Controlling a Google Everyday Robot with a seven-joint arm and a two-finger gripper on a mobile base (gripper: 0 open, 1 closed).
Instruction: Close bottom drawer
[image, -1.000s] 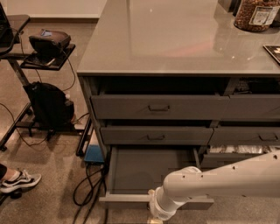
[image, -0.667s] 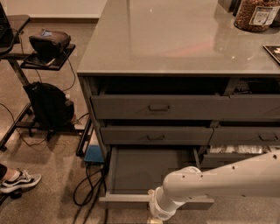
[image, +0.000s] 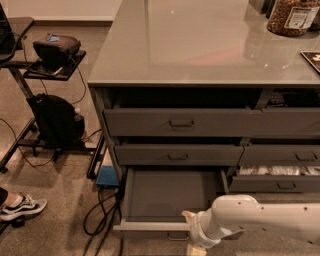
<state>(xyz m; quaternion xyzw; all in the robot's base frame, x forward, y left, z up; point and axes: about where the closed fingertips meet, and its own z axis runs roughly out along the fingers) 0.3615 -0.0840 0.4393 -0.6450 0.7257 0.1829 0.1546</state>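
The bottom drawer (image: 170, 192) is pulled far out at the lower left of the grey cabinet, its long bare grey tray showing. Its low front panel (image: 150, 227) runs along the bottom edge of the view, with the small pull handle (image: 177, 236) just below it. My white arm comes in from the right, and my gripper (image: 195, 246) sits at the front panel, right beside the handle. Most of the gripper is in view, only its lower finger reaching the bottom edge.
Two upper drawers (image: 182, 122) stand slightly open above. A right-hand drawer (image: 277, 171) shows pale contents. A jar (image: 292, 17) stands on the countertop (image: 200, 45). Cables and a blue box (image: 107, 176) lie left of the drawer. A backpack (image: 55, 120) and a shoe (image: 22, 206) are at far left.
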